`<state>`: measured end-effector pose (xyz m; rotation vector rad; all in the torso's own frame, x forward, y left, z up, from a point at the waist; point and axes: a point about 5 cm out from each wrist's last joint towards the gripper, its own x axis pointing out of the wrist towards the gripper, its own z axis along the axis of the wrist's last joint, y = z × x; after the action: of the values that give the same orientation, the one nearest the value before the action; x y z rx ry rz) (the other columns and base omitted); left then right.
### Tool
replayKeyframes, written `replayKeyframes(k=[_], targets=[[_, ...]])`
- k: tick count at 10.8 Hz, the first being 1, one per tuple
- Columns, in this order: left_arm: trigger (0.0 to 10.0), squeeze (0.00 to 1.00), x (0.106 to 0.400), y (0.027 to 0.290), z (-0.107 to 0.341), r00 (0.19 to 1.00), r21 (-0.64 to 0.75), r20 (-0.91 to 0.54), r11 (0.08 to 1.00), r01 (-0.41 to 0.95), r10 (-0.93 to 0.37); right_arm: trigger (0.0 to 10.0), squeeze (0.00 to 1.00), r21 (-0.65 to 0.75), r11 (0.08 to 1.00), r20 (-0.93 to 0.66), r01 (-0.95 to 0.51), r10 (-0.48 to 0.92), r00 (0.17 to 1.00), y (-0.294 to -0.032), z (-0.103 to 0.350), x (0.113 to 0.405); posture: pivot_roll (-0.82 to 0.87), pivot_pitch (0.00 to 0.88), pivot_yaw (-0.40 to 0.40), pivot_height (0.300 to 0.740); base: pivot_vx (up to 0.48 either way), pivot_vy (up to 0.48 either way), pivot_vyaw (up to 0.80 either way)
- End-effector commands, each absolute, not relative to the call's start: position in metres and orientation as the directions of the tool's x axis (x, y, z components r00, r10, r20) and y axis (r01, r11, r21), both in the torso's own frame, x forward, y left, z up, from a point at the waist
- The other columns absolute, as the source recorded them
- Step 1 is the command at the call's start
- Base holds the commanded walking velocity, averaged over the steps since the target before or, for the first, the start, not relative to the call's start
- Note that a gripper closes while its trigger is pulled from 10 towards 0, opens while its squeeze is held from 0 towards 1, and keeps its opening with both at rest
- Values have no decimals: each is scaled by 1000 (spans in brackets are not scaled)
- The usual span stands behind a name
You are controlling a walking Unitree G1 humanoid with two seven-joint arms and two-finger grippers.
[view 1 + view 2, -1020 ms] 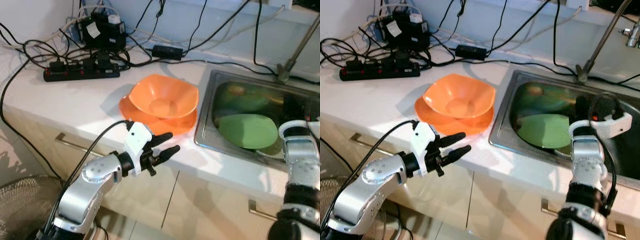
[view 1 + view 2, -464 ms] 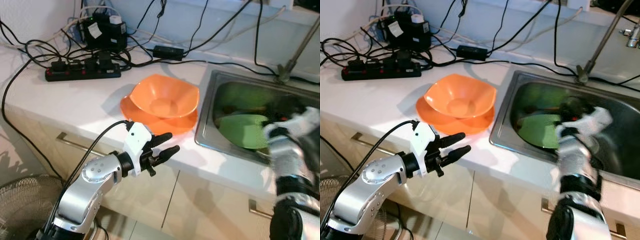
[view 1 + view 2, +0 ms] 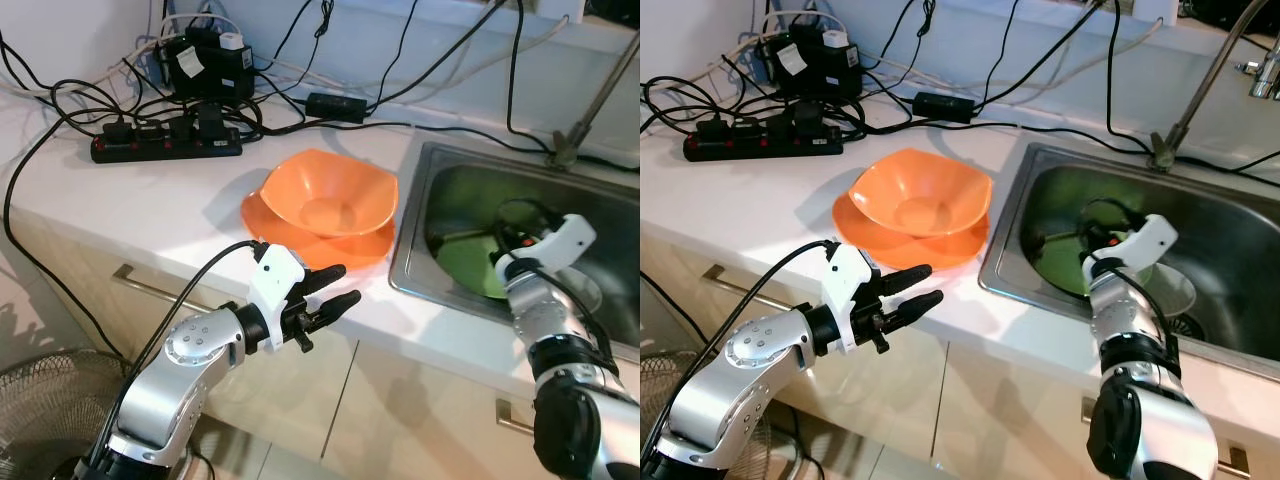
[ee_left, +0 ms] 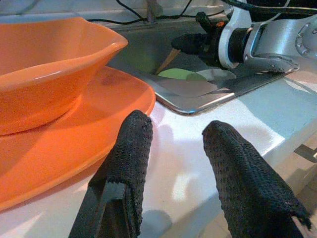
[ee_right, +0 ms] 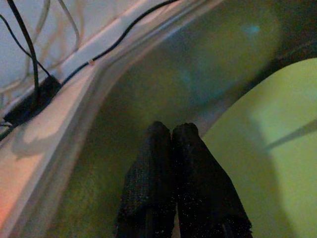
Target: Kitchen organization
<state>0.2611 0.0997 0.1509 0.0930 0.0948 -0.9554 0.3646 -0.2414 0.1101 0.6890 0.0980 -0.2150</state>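
Observation:
An orange bowl (image 3: pixel 328 203) sits in an orange plate (image 3: pixel 262 225) on the white counter, just left of the sink (image 3: pixel 412 215). My left gripper (image 3: pixel 342 283) hovers open at the counter's front edge, its fingertips (image 4: pixel 136 130) close to the plate's near rim and holding nothing. A green plate (image 3: pixel 470 272) lies in the sink. My right gripper (image 5: pixel 171 130) reaches down into the sink over the green plate's (image 5: pixel 267 148) left part, fingers pressed together with nothing between them.
A clear glass dish (image 3: pixel 1170 285) lies in the sink beside the green plate. A faucet (image 3: pixel 590 100) rises at the back right. A power strip (image 3: pixel 165 148) and tangled cables cover the back left of the counter. A fan (image 3: pixel 40 420) stands on the floor.
My right arm has swung from above the middle of the sink down and left into the basin, over the green plate. The left arm has stayed put.

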Motion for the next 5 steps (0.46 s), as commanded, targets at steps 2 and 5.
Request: replayKeyframes(k=[2,5], targets=[[10000,0,262,99,152,577,51,-121,575,816,-808,10000,0,565,796,-197,217,-125,972,-233,111,370,225,0,-78,740,0,0,0],[10000,0,262,98,152,580,50,-119,579,814,-806,10000,1000,549,814,-201,190,-92,975,-224,113,374,226,0,-83,740,0,0,0]])
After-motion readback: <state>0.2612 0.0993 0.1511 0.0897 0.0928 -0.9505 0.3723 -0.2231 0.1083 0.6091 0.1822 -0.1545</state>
